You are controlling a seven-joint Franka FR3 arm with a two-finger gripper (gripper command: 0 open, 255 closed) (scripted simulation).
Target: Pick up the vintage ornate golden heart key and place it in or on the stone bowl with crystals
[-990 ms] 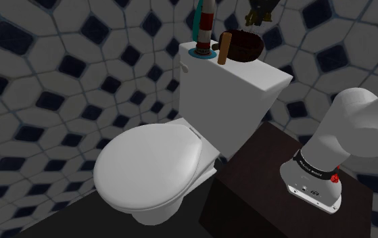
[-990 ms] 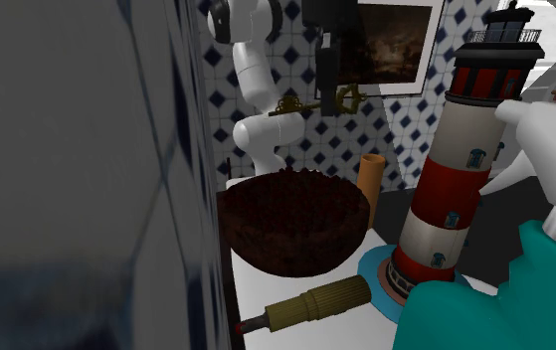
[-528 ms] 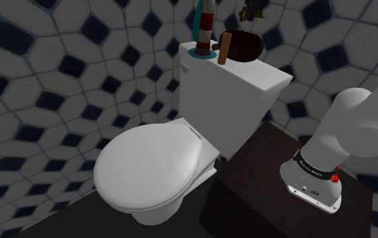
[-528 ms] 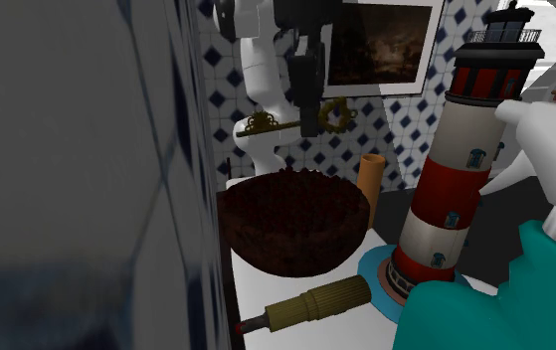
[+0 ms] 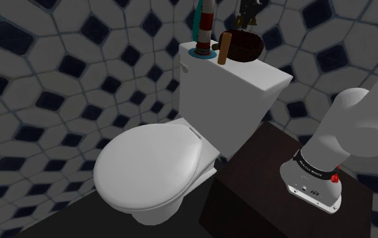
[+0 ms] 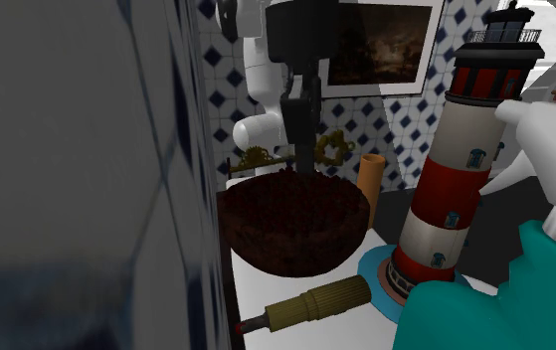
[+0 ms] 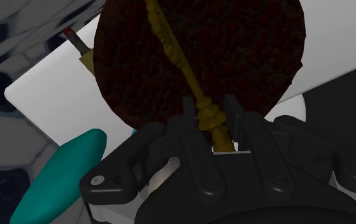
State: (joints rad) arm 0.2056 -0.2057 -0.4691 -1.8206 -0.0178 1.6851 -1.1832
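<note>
1. Descent is what has changed. Over the last second the claw (image 6: 302, 149) has come down from well above the bowl (image 6: 295, 224) to just over its rim. It has brought the key (image 6: 333, 146) along and has moved from beyond the bowl's far edge to above its opening.
2. Progress, as I judge it: the pickup is done and the carry is nearly finished. Only a slight further lowering and a release seem to remain.
3. Grip: the claw's two black fingers are pinched on the key's shaft, just at its knobbed collar. The wrist view shows the golden shaft clasped between them, with no gap on either side.
4. Position of the key: it hangs roughly level, directly above the bowl's dark, rough interior. In the wrist view the shaft runs out from the fingers across the middle of the bowl. In the second exterior view its ornate ends stick out on either side of the claw, close over the bowl's rim. I cannot tell whether any part already grazes the rim.
5. Surroundings: the bowl sits on the toilet tank (image 5: 234, 81) lid, with a red and white lighthouse figure (image 6: 464, 169) beside it.
6. Caution, as a judgement: the key is long against the bowl's width, so on release an end may come to rest on the rim.
</note>
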